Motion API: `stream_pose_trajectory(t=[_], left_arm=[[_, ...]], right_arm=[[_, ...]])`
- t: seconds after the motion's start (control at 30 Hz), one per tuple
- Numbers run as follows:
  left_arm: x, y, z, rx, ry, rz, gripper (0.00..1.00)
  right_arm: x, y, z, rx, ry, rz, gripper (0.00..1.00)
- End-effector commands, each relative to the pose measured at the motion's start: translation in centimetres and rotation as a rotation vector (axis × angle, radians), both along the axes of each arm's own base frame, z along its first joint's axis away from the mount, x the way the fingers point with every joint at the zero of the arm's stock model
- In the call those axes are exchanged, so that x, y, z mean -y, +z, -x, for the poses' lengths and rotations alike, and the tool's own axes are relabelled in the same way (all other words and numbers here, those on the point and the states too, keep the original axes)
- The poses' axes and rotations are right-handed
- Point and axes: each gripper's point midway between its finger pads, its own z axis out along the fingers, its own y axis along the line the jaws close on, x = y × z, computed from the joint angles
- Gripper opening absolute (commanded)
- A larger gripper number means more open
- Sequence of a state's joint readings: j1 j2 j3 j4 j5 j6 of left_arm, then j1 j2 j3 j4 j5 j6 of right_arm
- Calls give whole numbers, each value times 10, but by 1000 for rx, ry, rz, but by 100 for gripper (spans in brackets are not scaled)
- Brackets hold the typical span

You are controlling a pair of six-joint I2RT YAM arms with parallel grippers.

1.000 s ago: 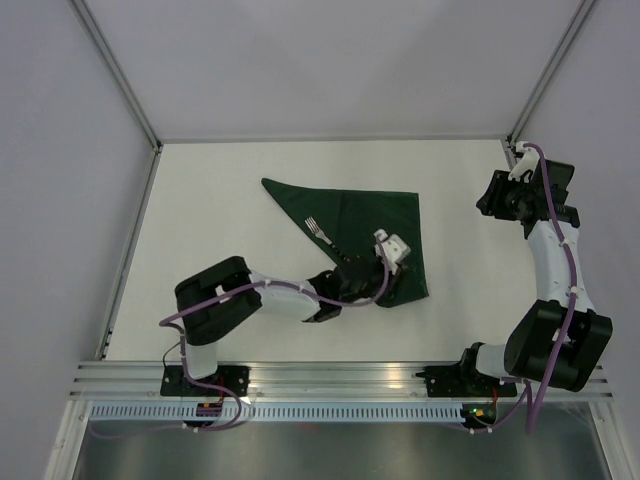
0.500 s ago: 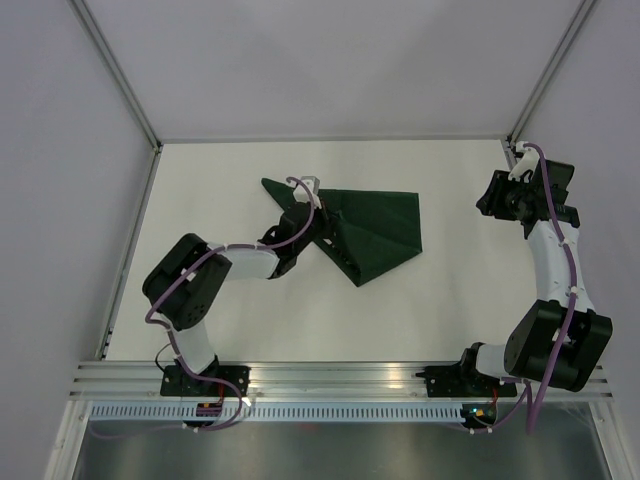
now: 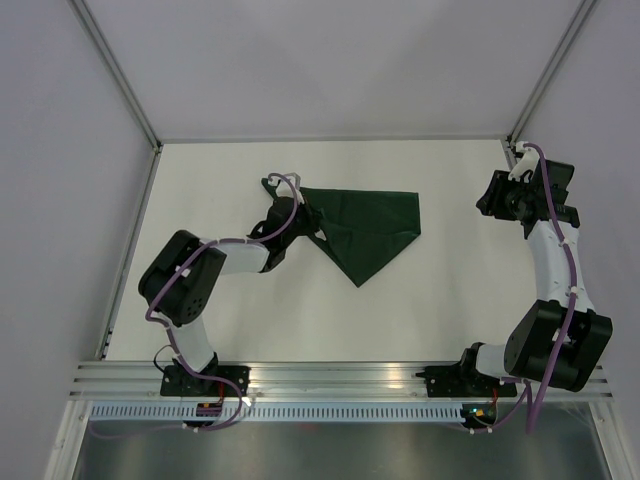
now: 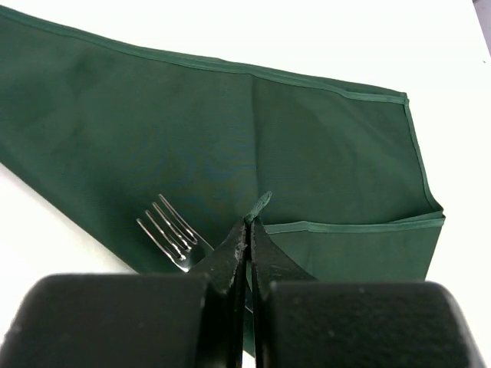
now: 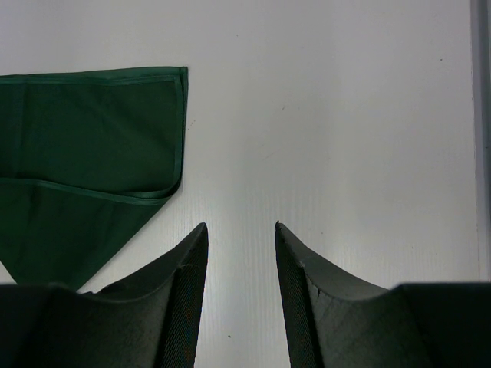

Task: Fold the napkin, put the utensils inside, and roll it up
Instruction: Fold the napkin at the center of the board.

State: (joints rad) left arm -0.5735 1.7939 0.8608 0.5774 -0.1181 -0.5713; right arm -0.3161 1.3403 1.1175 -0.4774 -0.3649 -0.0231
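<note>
Napkin (image 3: 370, 222) of dark green cloth lies folded on the far middle part of the white table (image 3: 200, 200). Its far edge is straight and one corner points toward the near side. In the left wrist view the napkin (image 4: 230, 130) fills most of the picture, and the hemmed edge of an upper layer runs across its right part.

On the cloth, close to its near-left border, lie the silver tines of the fork (image 4: 170, 232), just left of the fingers. The handle is hidden behind the fingers, so where it ends I cannot tell.

The left gripper (image 4: 248, 230) is at the left part of the napkin. Its fingers are pressed together, and a small tip of green cloth is pinched between them. From above, the left gripper (image 3: 312, 228) sits over the left end of the cloth, with the arm reaching in from the near left.

The right gripper (image 3: 497, 197) is well apart from the napkin, at the far right of the table. In its own view the right gripper (image 5: 239, 226) has its fingers spread with only bare table between them, and the right corner of the napkin (image 5: 84, 146) lies to the left.
</note>
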Motion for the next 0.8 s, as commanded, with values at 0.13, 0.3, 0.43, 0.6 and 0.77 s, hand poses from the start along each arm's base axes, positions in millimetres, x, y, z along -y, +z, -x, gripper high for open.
stream_pose_trajectory(t=[0.13,0.3,0.43,0.6,0.77], left_arm=[[-4,-12,-1,-48,4,45,2],[-7,-16,-2,-61,20,39,2],[-13,-19,-7,-73,43,38,2],[-20,-23,-13,-104,59,42,18],[-38,3,-23,-50,112,81,53]], right_arm=[[-1,5,-1,26,3,8,47],[-1,5,-1,25,4,9,47],[-2,5,-1,24,6,9,47],[-2,4,0,23,8,12,47],[-2,4,0,23,9,13,47]])
